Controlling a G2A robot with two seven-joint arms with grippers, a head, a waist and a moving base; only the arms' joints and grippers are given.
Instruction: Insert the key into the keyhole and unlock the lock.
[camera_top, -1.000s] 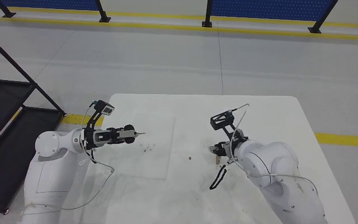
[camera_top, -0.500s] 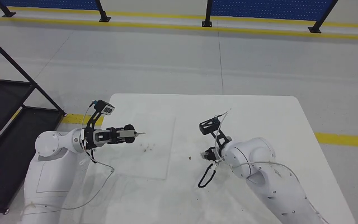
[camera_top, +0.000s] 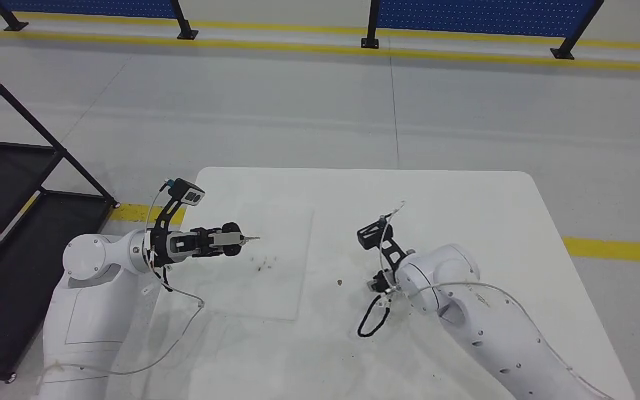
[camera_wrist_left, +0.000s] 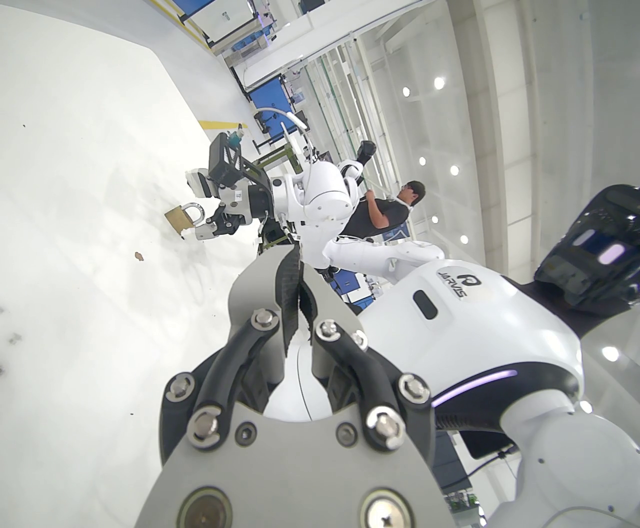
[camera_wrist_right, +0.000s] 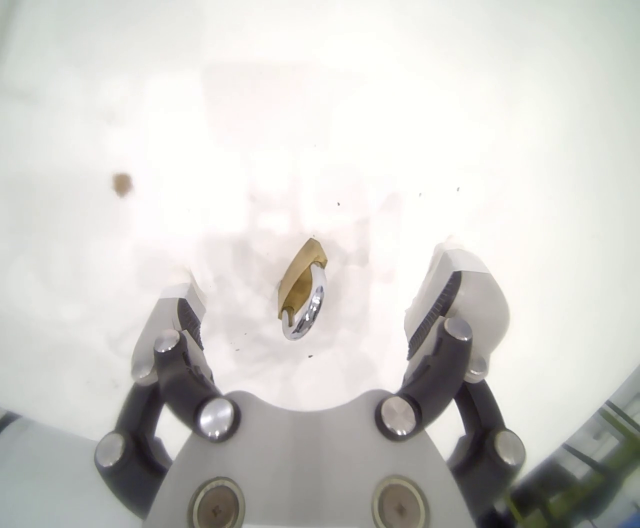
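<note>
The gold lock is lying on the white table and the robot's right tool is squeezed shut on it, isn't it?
Not quite. The gold lock does lie on the white table, but the right tool is open, not squeezed shut on it. The right wrist view shows its fingers spread wide, one on each side of the lock, touching it nowhere.

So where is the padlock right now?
In the right wrist view the padlock sits on the white table between the open fingers of the right gripper, with a brown speck off to one side.
</note>
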